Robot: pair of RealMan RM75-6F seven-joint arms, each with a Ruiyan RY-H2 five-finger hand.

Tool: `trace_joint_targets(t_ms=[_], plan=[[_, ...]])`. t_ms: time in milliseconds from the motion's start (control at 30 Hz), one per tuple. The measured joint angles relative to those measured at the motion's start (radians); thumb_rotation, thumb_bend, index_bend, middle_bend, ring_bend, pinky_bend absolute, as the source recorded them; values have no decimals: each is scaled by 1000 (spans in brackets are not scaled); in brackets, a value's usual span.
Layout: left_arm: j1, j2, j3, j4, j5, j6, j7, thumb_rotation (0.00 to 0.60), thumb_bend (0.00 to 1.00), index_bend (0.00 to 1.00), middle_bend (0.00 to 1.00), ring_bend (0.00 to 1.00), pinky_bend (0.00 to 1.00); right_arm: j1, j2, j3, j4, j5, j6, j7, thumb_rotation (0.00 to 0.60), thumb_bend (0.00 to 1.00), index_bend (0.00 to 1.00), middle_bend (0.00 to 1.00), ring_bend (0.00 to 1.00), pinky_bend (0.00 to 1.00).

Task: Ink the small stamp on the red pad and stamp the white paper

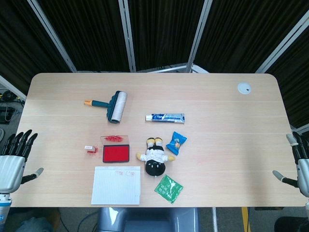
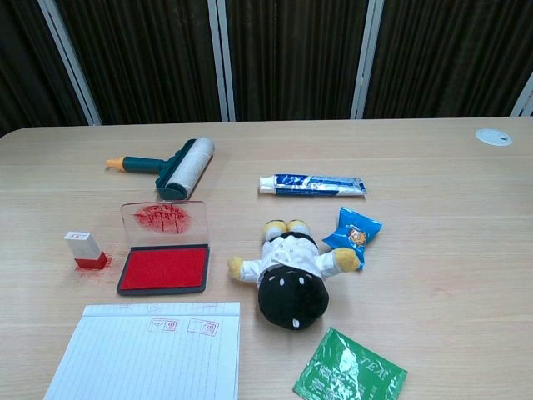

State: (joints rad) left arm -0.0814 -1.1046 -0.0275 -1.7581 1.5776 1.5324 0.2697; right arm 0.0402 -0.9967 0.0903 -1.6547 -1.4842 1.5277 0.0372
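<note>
- small stamp (image 2: 86,250) — white block, red base, upright on the wood-grain table (image 2: 450,250), just left of the red pad (image 2: 164,268)
- pad's clear lid flipped open, ink-smeared
- white paper (image 2: 146,354): ruled sheet, two red marks near top edge
- left hand (image 1: 14,162), right hand (image 1: 298,162) — at table edges, fingers spread, holding nothing

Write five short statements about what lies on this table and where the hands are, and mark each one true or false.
1. The small stamp stands left of the red ink pad. True.
2. The white paper is blank. False: it bears red stamp marks near its top edge.
3. The left hand holds the stamp. False: it is at the table's edge, holding nothing.
4. The lint roller lies behind the ink pad. True.
5. The right hand rests on the plush doll. False: it is far off at the table's edge.
</note>
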Motion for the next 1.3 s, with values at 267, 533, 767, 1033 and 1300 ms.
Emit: trace_joint_targets(t_ms=[267, 533, 767, 1033, 1300], plan=[[-3, 21, 9, -26, -32, -39, 46, 600, 0, 0, 0, 398, 440, 1, 2, -2, -1, 10, -15, 3, 600, 0, 0, 0, 0, 0], [-83, -16, -42, -17, -123, -165, 39, 600, 1, 1, 172, 773, 838, 6, 6, 3, -17, 14, -17, -10, 600, 0, 0, 0, 0, 0], [-230, -138, -118, 91, -269, -364, 13, 600, 40, 102, 365, 832, 893, 14, -3, 6, -6, 36, -42, -28, 600, 0, 0, 0, 0, 0], [-320, -253, -134, 230, -322, -481, -22, 600, 146, 314, 424, 835, 895, 21, -12, 6, 3, 54, -60, -48, 600, 0, 0, 0, 0, 0], [-369, -329, -131, 315, -368, -533, 0, 600, 233, 334, 417, 835, 894, 24, -14, 7, 7, 68, -72, -58, 600, 0, 0, 0, 0, 0]])
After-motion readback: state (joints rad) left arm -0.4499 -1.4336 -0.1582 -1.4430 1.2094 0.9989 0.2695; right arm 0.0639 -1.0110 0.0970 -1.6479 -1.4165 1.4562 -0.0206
